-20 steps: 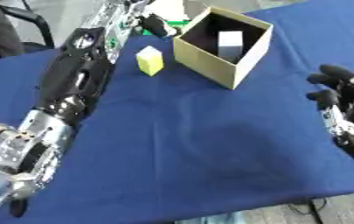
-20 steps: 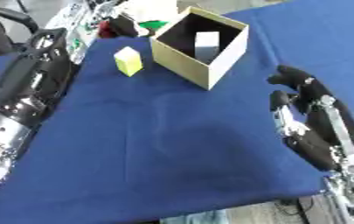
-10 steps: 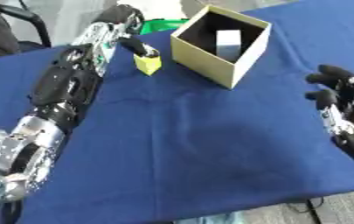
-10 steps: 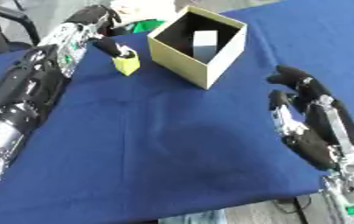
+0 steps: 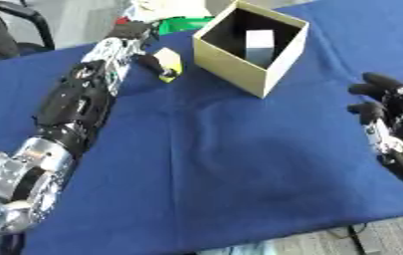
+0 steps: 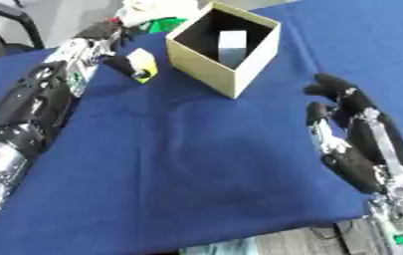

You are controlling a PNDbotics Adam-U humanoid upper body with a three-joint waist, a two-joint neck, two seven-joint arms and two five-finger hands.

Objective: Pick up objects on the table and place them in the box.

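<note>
A small yellow block [image 5: 169,62] lies tilted on the blue cloth, just left of the box. My left hand [image 5: 133,35] has come down on it from the far side, and its dark fingers [image 6: 120,64] curl against the block's left face. The tan cardboard box [image 5: 239,69] stands open with a black inside, and a pale block [image 5: 258,42] lies in it. At the right edge my right hand [image 6: 352,124] stays open, fingers pointing left, well away from the box.
A green thing [image 5: 183,24] and a white thing [image 5: 156,7] lie at the far edge behind my left hand. A dark chair [image 5: 13,20] stands beyond the table's upper left corner. The blue cloth [image 5: 231,164] covers the whole table.
My left hand drew back from the far green and white things to the yellow block and curled its fingers on it. The block now sits tilted. The right hand has not moved.
</note>
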